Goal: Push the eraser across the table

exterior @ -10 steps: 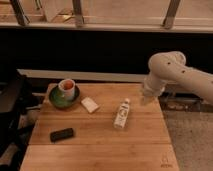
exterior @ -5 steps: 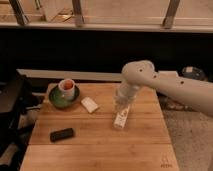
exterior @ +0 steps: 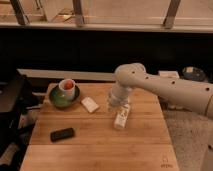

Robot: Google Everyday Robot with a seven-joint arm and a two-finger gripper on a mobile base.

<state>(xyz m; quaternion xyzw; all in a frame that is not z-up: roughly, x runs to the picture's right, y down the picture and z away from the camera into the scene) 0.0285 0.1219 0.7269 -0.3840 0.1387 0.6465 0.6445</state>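
camera view. the gripper (exterior: pixel 114 105) hangs low over the middle of the desk (exterior: pixel 100 152), at the end of a white, perforated arm (exterior: pixel 165 89) that reaches in from the right; whether it is open or closed cannot be told. just below and right of it lies a white bottle (exterior: pixel 121 118), on its side, its upper end meeting the gripper's outline; contact between them cannot be confirmed. to the gripper's left, near but apart, rests a cream-white flat block (exterior: pixel 90 104), set at a slant. farther left, at the desk's far left corner, stands a green bowl (exterior: pixel 57 101) with a white cup (exterior: pixel 67 88) in it, the cup showing reddish contents. the eraser (exterior: pixel 62 134), a small black oblong, lies flat toward the near left of the desk, well apart from the gripper, the bottle and the block, its long side running roughly left to right with a slight tilt. beyond the desk's left edge stands dark equipment (exterior: pixel 10 107); behind the arm, at right, sits a round dark object (exterior: pixel 192 73), too unclear to name.
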